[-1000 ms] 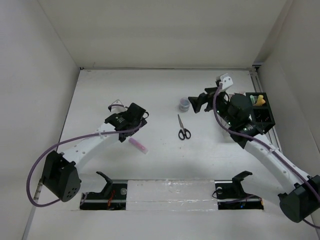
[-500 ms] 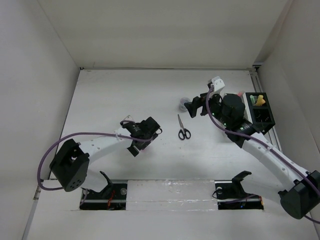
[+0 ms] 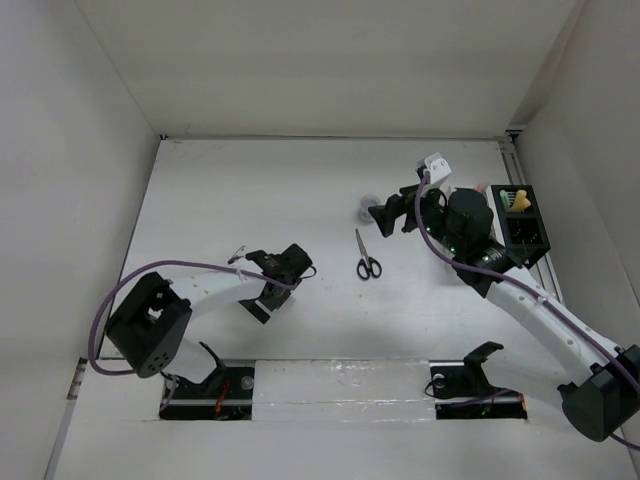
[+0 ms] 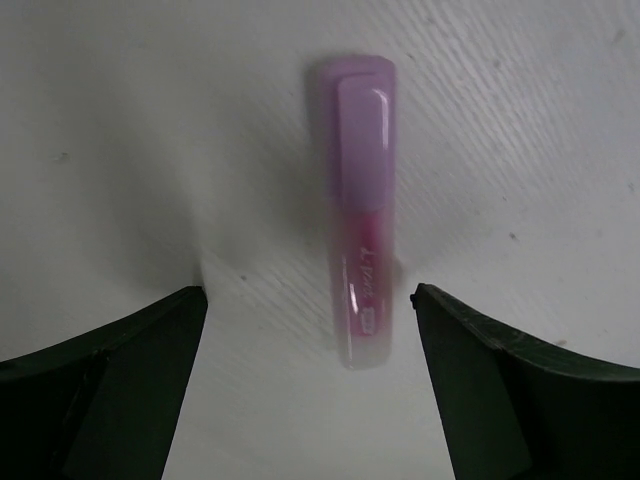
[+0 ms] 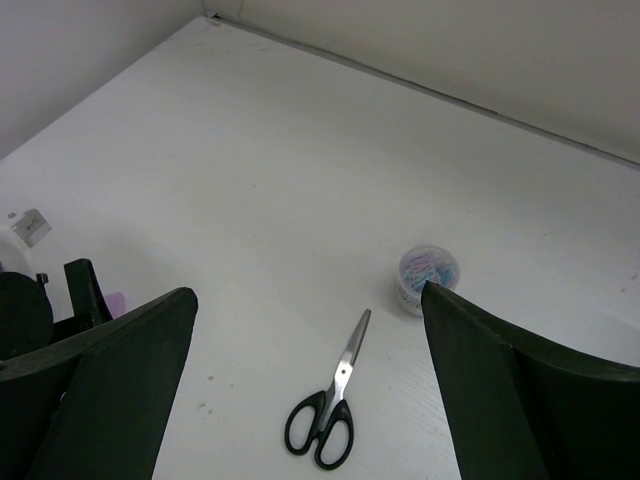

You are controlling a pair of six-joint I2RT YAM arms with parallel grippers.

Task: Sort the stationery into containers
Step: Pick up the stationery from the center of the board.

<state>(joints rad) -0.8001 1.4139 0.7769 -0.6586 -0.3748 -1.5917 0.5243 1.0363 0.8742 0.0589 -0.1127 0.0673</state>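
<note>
Both left tool (image 4: 307, 300) and right tool (image 5: 308, 300) spread wide; the left wrist view shows a chunky purple plastic highlighter (image 4: 362, 210) hidden from above.

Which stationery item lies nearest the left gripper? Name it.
The purple highlighter, flat on the table between the open fingers of the left gripper; the scissors and the small round tub lie farther right.
</note>
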